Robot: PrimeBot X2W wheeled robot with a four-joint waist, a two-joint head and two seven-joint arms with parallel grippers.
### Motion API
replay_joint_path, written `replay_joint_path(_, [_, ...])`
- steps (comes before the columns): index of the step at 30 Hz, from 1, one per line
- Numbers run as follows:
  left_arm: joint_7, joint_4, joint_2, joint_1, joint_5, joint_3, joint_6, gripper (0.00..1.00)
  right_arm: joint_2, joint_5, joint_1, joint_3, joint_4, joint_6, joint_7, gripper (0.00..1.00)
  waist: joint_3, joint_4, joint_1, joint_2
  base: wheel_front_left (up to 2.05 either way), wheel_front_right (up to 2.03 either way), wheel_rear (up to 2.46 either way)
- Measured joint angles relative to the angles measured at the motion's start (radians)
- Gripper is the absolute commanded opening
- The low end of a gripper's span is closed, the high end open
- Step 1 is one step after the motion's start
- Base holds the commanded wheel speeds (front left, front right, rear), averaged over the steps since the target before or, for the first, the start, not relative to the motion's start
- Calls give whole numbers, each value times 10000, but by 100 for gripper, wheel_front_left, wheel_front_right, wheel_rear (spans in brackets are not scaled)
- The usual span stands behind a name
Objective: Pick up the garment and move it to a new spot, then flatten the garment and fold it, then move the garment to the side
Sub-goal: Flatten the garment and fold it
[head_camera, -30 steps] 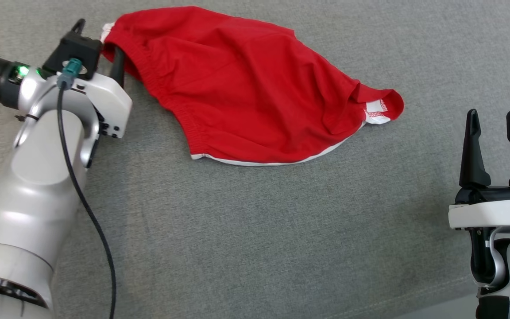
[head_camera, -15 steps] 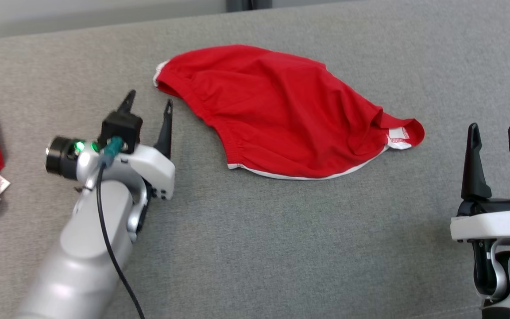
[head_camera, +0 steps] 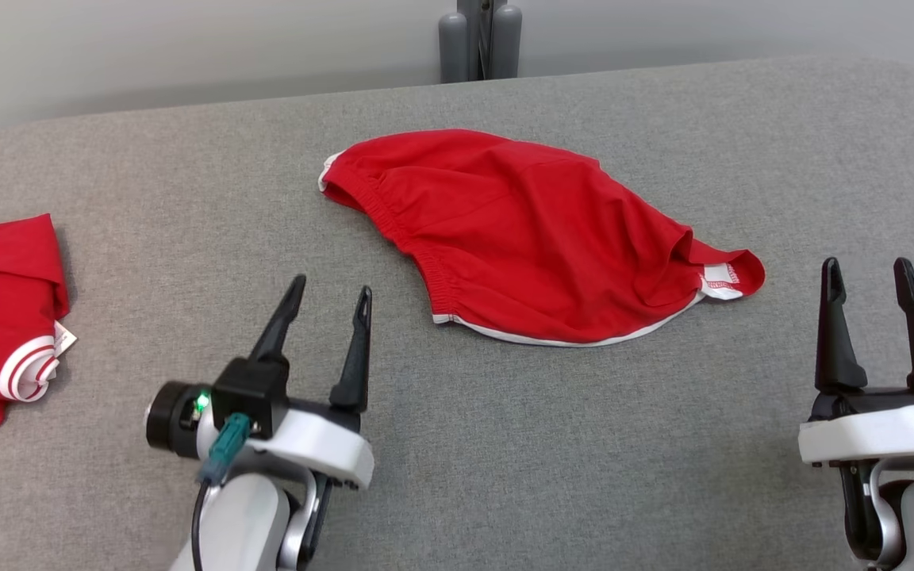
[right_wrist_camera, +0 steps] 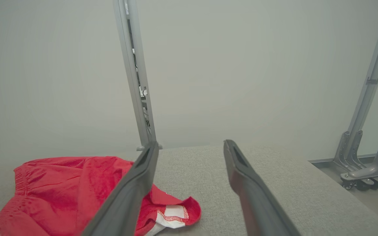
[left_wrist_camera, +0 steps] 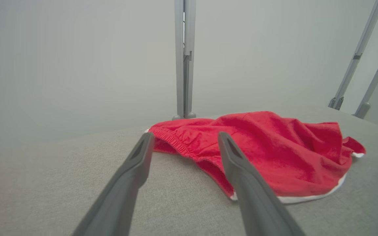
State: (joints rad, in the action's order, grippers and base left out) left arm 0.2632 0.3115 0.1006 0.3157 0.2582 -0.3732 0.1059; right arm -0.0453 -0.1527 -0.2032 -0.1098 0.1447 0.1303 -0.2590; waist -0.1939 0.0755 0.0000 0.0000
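Near the garment, left gripper and right gripper (both wide, empty) flank bare cushion.

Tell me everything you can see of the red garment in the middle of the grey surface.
The red garment is thin cloth, seemingly shorts. A gathered elastic band runs along its left edge, white trim lines the near hem, and a white patch with red stitching shows at its right tip. It lies spread but wrinkled on the grey surface. The left gripper and right gripper are open, clear of it.
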Motion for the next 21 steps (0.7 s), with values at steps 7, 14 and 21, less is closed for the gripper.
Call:
replay_joint_path(7, [2, -527, -395, -1009, -309, 784, -370, 100, 0, 46, 172, 90, 27, 2, 0, 100, 137, -4, 0, 0, 0, 0, 0])
replay_joint_path(14, [2, -456, -495, -1033, -500, 1089, -780, 100, 0, 44, 207, 180, 52, 2, 0, 100, 67, 47, 0, 0, 0, 0, 0])
replay_joint_path(21, [2, 564, -516, -556, -397, 276, -1827, 100, 0, -63, 78, 211, -6, 2, 0, 100, -298, 184, 1, 0, 0, 0, 0])
